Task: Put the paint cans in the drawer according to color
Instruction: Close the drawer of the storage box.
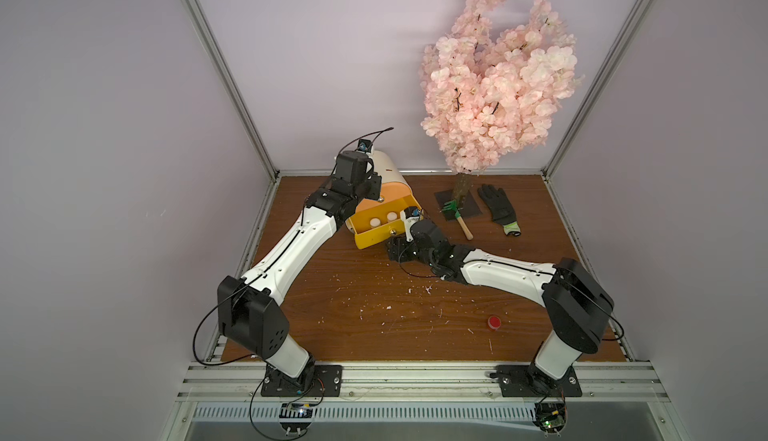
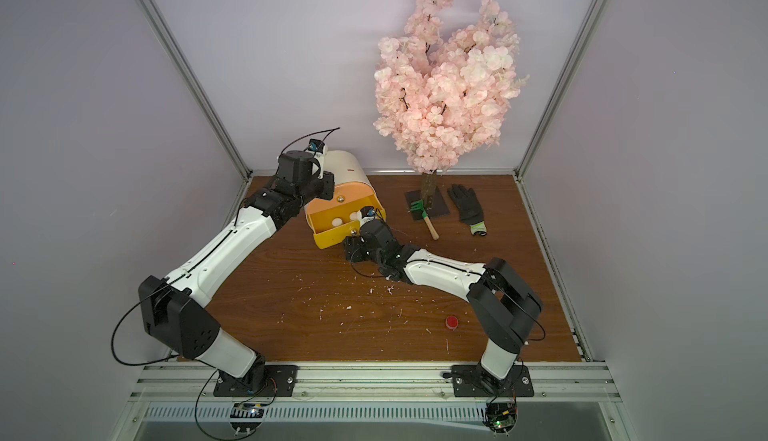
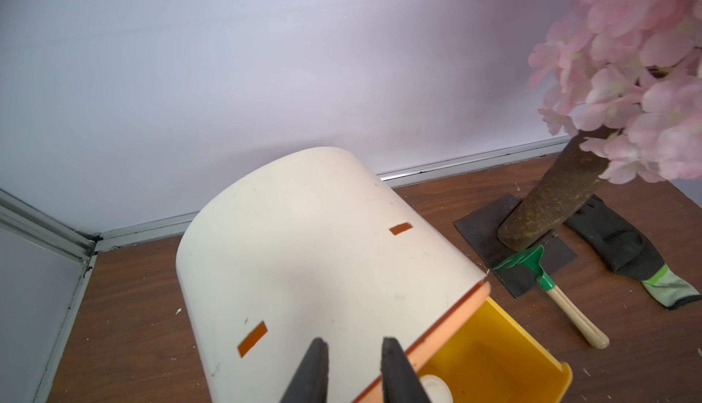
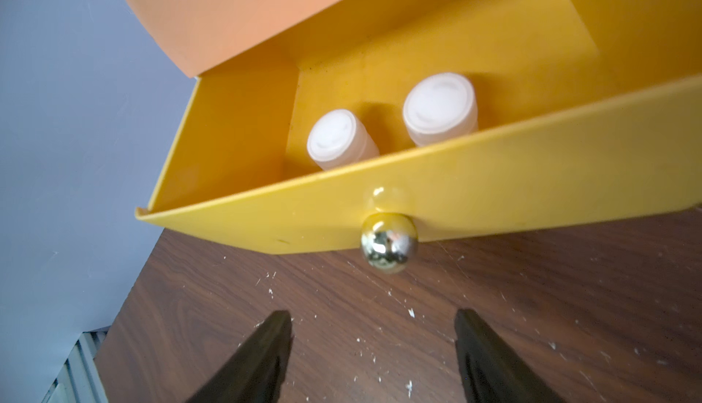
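Observation:
The drawer cabinet (image 1: 388,170) (image 3: 304,249) stands at the back left, rounded and cream. Its yellow drawer (image 1: 378,239) (image 4: 494,177) is pulled out, and two cream-white paint cans (image 1: 375,222) (image 1: 391,216) (image 4: 338,141) (image 4: 438,106) stand inside. The peach front (image 1: 395,191) above it is shut. A red paint can (image 1: 493,321) (image 2: 451,321) stands alone at the front right. My left gripper (image 3: 355,344) hovers over the cabinet top, jaws drawn close, nothing between them. My right gripper (image 4: 372,312) is open low over the table, just short of the yellow drawer's gold knob (image 4: 388,242).
A pink blossom tree (image 1: 498,77) on a dark base plate (image 1: 471,210) stands at the back right. A green rake with a wooden handle (image 1: 459,218) and a black glove (image 1: 498,206) lie beside it. White crumbs (image 1: 428,289) dot the wooden table. Walls close in on three sides.

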Available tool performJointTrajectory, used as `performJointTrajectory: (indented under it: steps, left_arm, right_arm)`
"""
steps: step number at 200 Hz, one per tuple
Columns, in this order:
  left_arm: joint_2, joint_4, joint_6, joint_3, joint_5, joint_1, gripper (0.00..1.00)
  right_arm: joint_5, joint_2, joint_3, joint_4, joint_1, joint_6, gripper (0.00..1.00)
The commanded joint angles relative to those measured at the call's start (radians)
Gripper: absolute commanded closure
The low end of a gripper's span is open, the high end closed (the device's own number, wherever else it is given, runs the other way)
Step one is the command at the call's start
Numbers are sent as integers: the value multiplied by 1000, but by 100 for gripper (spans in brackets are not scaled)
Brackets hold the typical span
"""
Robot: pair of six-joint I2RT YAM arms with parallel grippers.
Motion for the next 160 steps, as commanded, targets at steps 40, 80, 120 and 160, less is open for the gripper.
performJointTrajectory:
  steps: [40,80,120,160]
  left_arm:
    - [90,-6,-22,26,-1,42,75]
    - [84,1,-19,-39,22,42,76]
    - [56,1,-31,-119,26,43,76]
    - [35,8,-43,-174,34,42,76]
  right_arm:
    - [95,77,115,82,4,-37,33]
    - [123,130,164,135,4,-33,39]
    - [139,194,223,205,4,-34,40]
    - [175,247,279,283,3,-40,39]
